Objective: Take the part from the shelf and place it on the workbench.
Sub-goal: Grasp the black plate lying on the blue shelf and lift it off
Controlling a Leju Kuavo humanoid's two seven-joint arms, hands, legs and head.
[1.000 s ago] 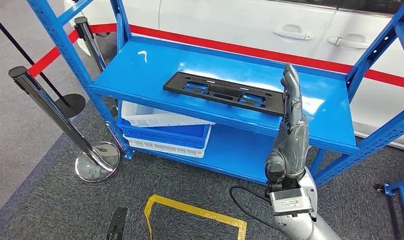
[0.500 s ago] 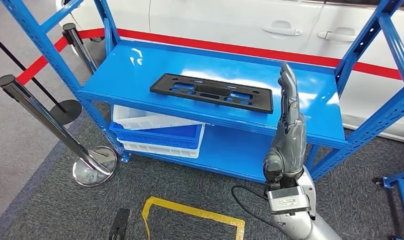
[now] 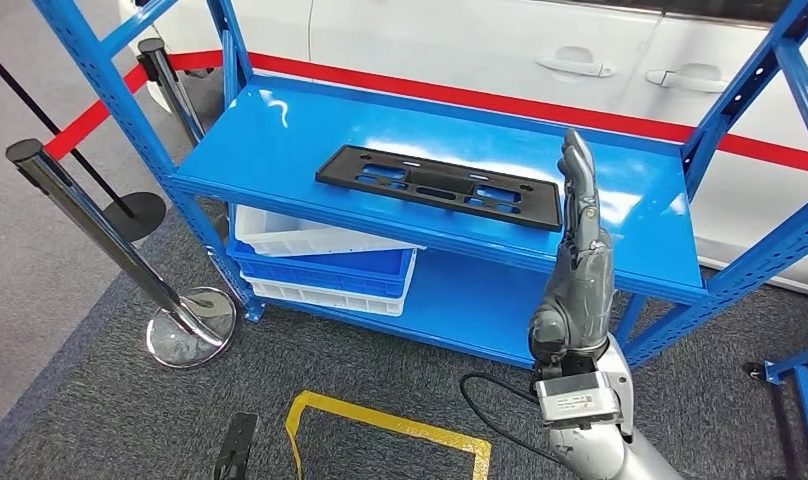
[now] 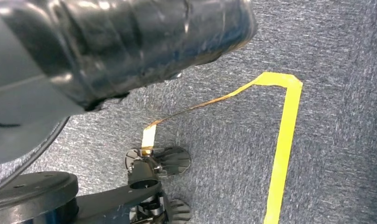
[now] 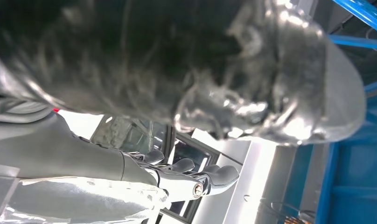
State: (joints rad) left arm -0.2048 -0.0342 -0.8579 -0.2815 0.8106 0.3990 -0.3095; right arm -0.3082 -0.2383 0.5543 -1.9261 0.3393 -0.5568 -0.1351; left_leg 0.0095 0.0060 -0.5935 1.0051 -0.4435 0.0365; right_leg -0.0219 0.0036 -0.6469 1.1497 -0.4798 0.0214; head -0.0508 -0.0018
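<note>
A flat black part [image 3: 438, 187] with several slots lies lengthwise on the top board of the blue shelf [image 3: 280, 140]. My right hand [image 3: 578, 255] stands upright in front of the shelf, fingers straight and together, holding nothing. Its fingertips reach up beside the part's right end, and I cannot tell whether they touch it. In the right wrist view the same hand's fingers [image 5: 191, 170] stretch out with nothing in them. My left hand hangs low over the carpet; its dark glossy cover [image 4: 107, 42] shows and so do its fingers.
White and blue bins [image 3: 320, 262] sit stacked on the lower shelf board. A chrome stanchion [image 3: 110, 230] with a round base [image 3: 192, 325] and a red belt stands left. A white car [image 3: 480, 40] is behind the shelf. Yellow tape [image 3: 390, 435] marks the carpet.
The whole picture has shifted a little left and then back right, so the camera moved. My right hand stays raised by the part's right end. The part has not moved.
</note>
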